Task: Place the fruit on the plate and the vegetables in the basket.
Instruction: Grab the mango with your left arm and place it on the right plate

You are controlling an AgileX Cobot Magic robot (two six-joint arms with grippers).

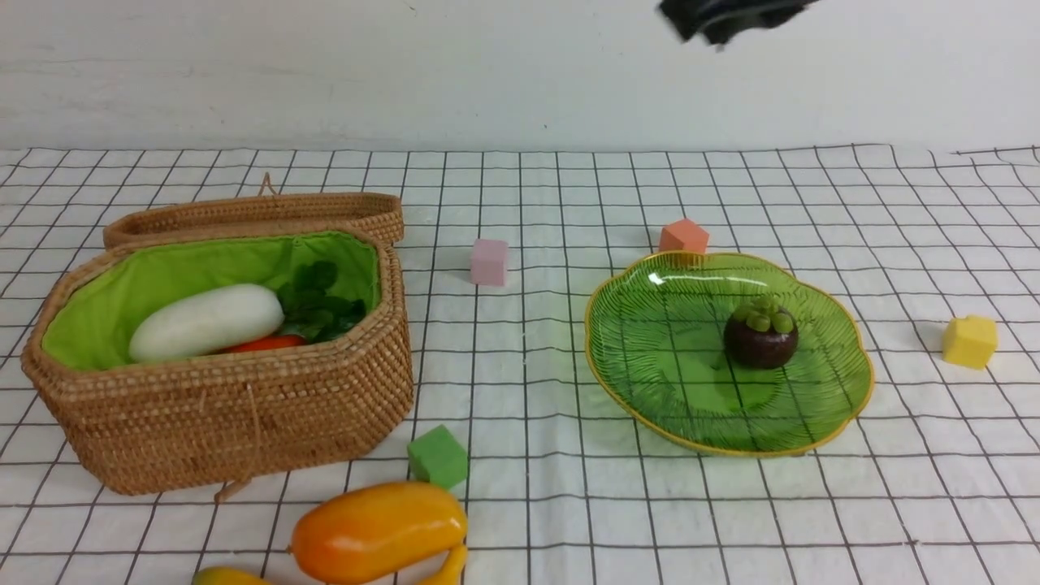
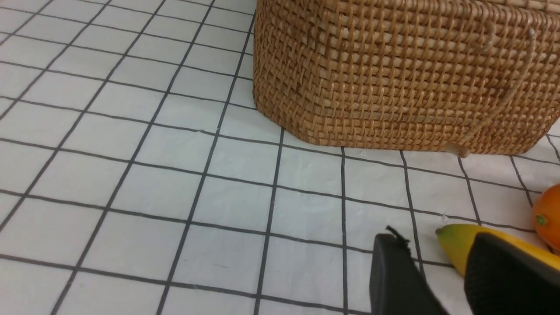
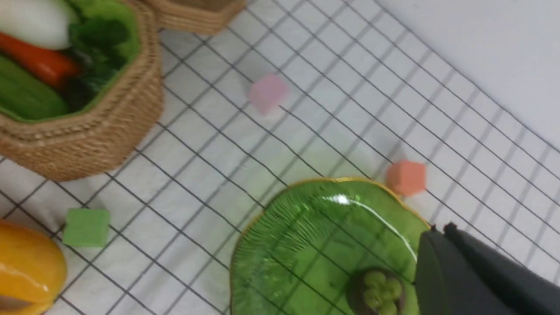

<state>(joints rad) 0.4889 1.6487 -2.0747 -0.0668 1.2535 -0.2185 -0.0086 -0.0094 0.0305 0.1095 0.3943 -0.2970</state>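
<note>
The wicker basket (image 1: 244, 390) stands open at the left, its lid folded back. Inside lie the white radish (image 1: 207, 321), the carrot (image 1: 264, 344) and the green gourd (image 3: 26, 96). The green glass plate (image 1: 674, 349) sits at the right with the purple mangosteen (image 1: 761, 337) on it. The mango (image 1: 378, 532) rests behind the banana (image 1: 447, 569) at the near edge. My left gripper (image 2: 435, 249) is open just above the cloth beside the banana (image 2: 459, 249) tip, holding nothing. High above the plate, my right gripper (image 3: 439, 229) is shut and empty, blurred in the front view (image 1: 731, 20).
Small cubes lie scattered on the checked cloth: pink (image 1: 489, 262), orange (image 1: 683, 236) behind the plate, yellow (image 1: 970, 341) at the far right, green (image 1: 438, 457) between basket and mango. A white wall closes off the back.
</note>
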